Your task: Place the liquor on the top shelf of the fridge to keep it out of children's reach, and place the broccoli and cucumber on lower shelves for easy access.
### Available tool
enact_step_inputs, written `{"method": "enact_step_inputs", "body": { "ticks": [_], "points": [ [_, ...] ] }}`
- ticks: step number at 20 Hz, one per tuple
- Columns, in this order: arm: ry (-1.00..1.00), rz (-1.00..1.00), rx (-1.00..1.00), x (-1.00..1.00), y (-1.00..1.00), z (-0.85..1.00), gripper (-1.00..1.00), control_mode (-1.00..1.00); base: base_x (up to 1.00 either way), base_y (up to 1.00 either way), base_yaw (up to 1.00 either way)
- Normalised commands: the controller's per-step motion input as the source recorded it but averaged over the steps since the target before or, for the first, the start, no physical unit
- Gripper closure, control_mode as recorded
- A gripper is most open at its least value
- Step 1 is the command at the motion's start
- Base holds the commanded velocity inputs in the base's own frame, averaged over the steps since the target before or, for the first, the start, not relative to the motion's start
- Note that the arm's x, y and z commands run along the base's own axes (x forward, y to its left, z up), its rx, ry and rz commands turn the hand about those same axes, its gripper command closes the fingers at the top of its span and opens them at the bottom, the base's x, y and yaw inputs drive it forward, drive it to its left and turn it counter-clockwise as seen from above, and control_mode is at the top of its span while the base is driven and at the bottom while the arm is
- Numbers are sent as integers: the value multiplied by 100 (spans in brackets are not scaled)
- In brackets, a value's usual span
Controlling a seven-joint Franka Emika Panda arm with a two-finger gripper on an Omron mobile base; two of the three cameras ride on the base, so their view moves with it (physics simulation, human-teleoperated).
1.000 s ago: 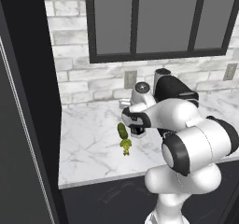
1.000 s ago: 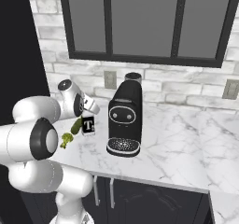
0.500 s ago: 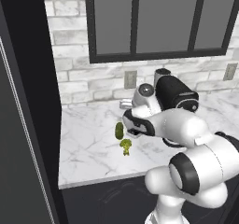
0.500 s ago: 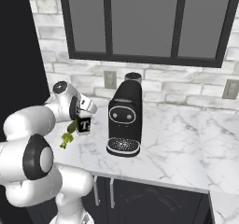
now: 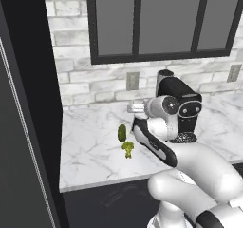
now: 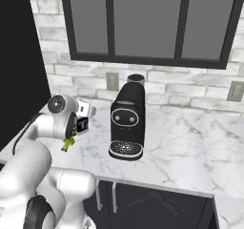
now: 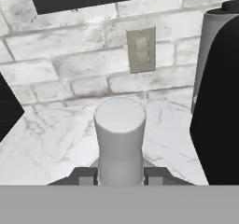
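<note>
Already my hand (image 7: 120,175) is clamped on the liquor (image 7: 120,139), a small dark glass bottle with a pale cap, its neck rising upright between my fingers. It sits toward the back of the marble table (image 5: 90,151), beside the black coffee machine (image 6: 127,123). The dark grey fridge (image 5: 21,127) stands off the table's left edge, so the bottle must travel that way.

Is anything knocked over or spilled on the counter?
Nothing looks spilled or broken. The cucumber and broccoli sit side by side on the marble counter, the coffee machine stands upright, and the gripper is shut on the liquor by its pale cap.
</note>
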Motion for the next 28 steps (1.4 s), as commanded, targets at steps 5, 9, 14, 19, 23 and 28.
{"method": "enact_step_inputs", "body": {
  "ticks": [5,9,14,19,23,28],
  "points": [
    [-11,18,0,-63,-4,75,100,-100,0,0,0],
    [0,19,0,-71,0,74,100,-100,0,0,0],
    [0,17,0,-75,-4,92,100,-100,0,0,0],
    [0,15,0,-91,0,53,100,-100,0,0,0],
    [0,5,-2,-88,0,37,100,-100,0,0,0],
    [0,0,-1,-72,0,22,100,-100,0,0,0]
  ]
}}
